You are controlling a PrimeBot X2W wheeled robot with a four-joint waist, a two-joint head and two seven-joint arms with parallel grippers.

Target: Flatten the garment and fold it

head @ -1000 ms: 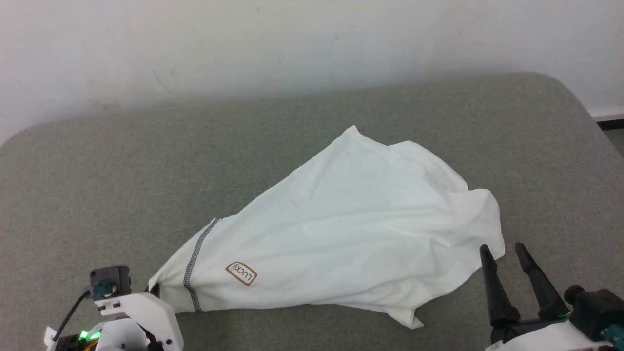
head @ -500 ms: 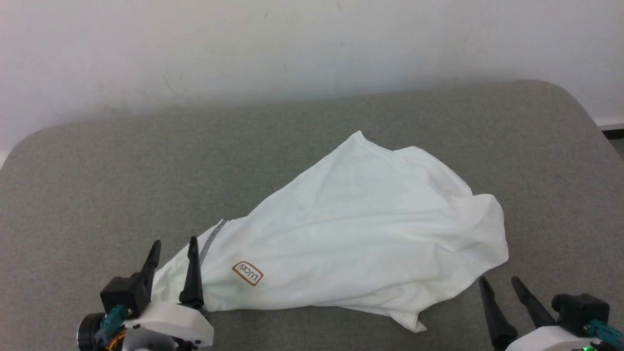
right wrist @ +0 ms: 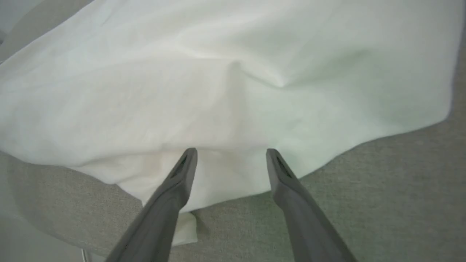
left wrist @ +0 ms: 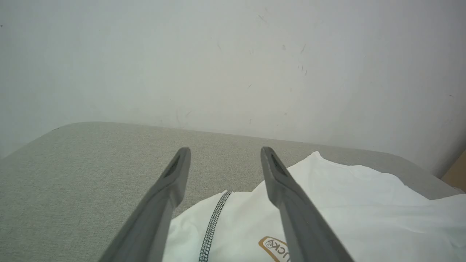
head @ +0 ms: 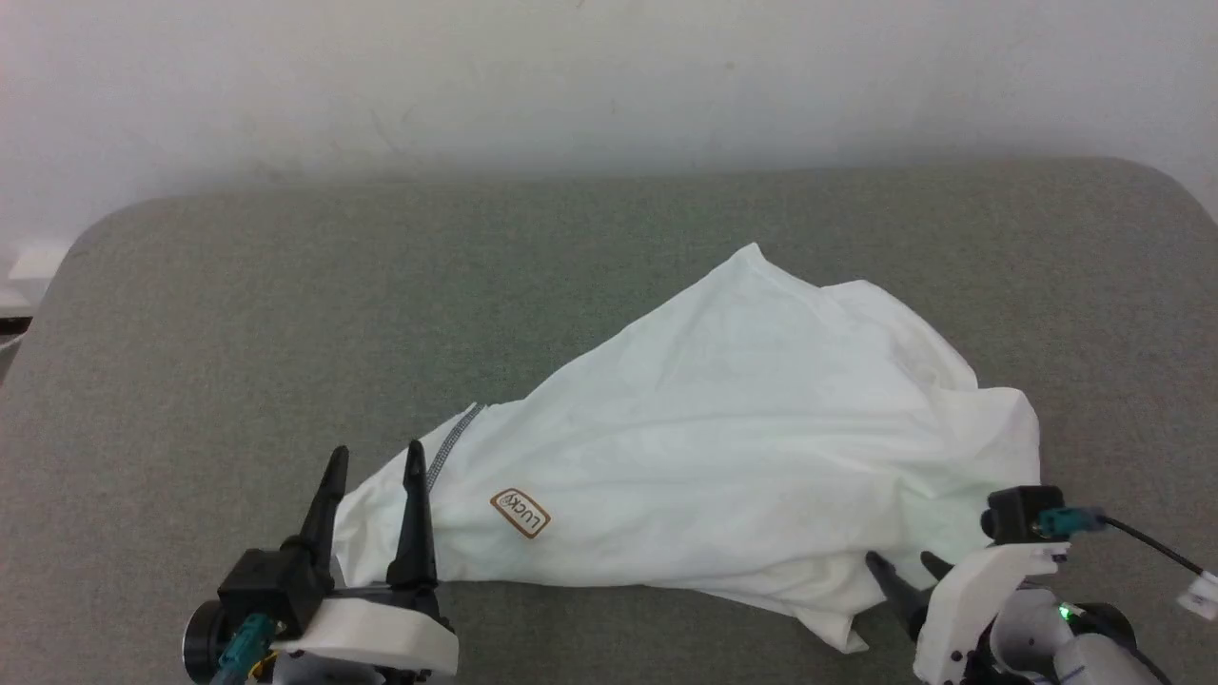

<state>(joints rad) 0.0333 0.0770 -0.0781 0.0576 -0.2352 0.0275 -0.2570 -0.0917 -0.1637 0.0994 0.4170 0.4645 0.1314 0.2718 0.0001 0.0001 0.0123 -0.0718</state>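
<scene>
The garment (head: pixel 723 447), a white T-shirt, lies crumpled in a rough wedge on the grey table (head: pixel 285 314). Its narrow left end carries a grey stitched seam (head: pixel 455 440) and a brown-outlined logo patch (head: pixel 520 513). My left gripper (head: pixel 374 457) stands open at that end, its fingers held well above the cloth. In the left wrist view the left gripper (left wrist: pixel 225 151) is open above the seam (left wrist: pixel 214 225) and the patch (left wrist: pixel 273 247). My right gripper (head: pixel 899 561) is open at the garment's near right hem. In the right wrist view the right gripper (right wrist: pixel 231 152) has its tips over the white cloth (right wrist: pixel 218 91).
A white wall (head: pixel 609 86) rises behind the table. The table's corners are rounded, with its left edge (head: pixel 57 276) and far right corner (head: pixel 1170 190) in sight. Bare grey surface (right wrist: pixel 382 189) lies to the right of the hem.
My left gripper has opened and let go of the garment's left end; its fingers now point level toward the wall. My right gripper has tipped over toward the near right hem. The head camera has shifted.
</scene>
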